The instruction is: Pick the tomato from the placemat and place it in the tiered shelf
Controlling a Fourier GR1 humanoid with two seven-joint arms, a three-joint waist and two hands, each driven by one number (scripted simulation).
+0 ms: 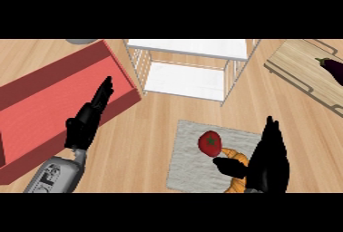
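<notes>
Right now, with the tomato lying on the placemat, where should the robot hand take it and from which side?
Grip the tomato across its round middle, coming from above and from the right, where the right robot hand is open beside it. It is round, so any opposing sides would likely do, but a croissant lies close at its lower right, so keep the thumb clear of that. The placemat to its left is bare.
</notes>
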